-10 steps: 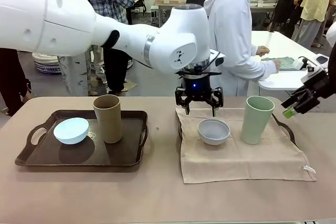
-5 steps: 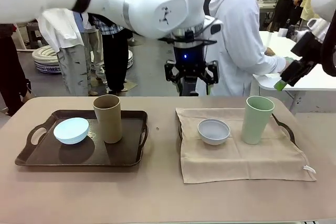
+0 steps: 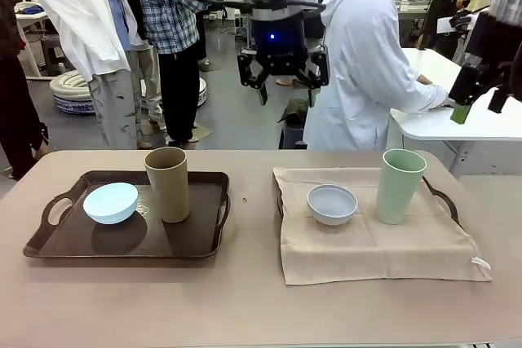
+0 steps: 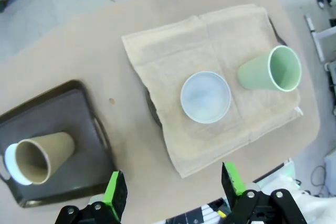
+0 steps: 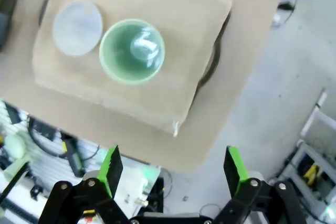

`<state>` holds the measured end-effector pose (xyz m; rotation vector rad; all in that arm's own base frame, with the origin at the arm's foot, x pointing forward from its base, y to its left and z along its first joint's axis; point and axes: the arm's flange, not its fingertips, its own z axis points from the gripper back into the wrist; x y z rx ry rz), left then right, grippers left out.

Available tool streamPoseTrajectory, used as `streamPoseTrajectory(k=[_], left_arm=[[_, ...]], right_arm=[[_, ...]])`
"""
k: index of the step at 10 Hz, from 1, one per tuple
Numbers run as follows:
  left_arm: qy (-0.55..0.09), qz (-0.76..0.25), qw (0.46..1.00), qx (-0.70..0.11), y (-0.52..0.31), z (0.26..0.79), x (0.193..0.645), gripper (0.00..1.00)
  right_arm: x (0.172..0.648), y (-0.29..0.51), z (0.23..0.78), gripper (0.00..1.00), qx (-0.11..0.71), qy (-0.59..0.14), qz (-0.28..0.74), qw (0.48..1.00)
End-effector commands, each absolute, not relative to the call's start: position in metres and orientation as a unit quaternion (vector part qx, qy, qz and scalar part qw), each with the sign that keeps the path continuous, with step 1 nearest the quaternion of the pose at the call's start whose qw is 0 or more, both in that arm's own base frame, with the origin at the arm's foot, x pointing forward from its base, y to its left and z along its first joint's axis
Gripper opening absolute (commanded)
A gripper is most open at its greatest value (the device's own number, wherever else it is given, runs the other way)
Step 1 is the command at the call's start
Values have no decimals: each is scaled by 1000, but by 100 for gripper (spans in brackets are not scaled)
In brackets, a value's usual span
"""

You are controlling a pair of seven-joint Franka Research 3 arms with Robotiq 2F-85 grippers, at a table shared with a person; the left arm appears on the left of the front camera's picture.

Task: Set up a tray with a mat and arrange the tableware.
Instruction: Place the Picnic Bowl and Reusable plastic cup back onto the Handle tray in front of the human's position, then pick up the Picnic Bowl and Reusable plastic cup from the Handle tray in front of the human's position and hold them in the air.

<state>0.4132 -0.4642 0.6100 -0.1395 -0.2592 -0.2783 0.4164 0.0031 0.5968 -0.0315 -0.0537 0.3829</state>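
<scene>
On the right, a beige mat [image 3: 375,242] covers a dark tray whose handle [image 3: 440,197] pokes out. On the mat stand a white-grey bowl [image 3: 332,204] and a pale green tumbler [image 3: 400,185]. A second dark tray [image 3: 49,242] on the left carries a pale blue bowl [image 3: 110,201] and a tan tumbler [image 3: 168,183]. My left gripper [image 3: 281,79] hangs open high above the table's far edge, looking down on the mat [image 4: 173,51], bowl [image 4: 205,97] and both tumblers [image 4: 270,69]. My right gripper [image 3: 477,107] is open, high at the right, past the green tumbler [image 5: 132,51].
A person in a white coat [image 3: 359,46] stands just beyond the far edge, turned toward a white side table [image 3: 440,124]. Other people stand farther back on the left. Bare tabletop [image 3: 245,299] runs along the front and between the two trays.
My left gripper has risen from just above the mat's far edge to well above the table. My right gripper has also lifted and drawn back to the right. The tableware has not moved.
</scene>
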Motion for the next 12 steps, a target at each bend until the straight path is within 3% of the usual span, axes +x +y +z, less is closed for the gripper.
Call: streamPoseTrajectory(k=[1,2,3,12], left_arm=[[-118,-95,988,-17,-468,619,414,95],[-112,-88,990,1,-467,625,410,95],[-126,-121,983,-50,-459,615,414,95],[-126,-121,983,-50,-459,615,414,95]], right_arm=[[403,11,613,100,-2,-20,179,984],[403,-2,612,100,64,-27,209,975],[404,8,610,100,-14,-19,187,982],[404,8,610,100,-14,-19,187,982]])
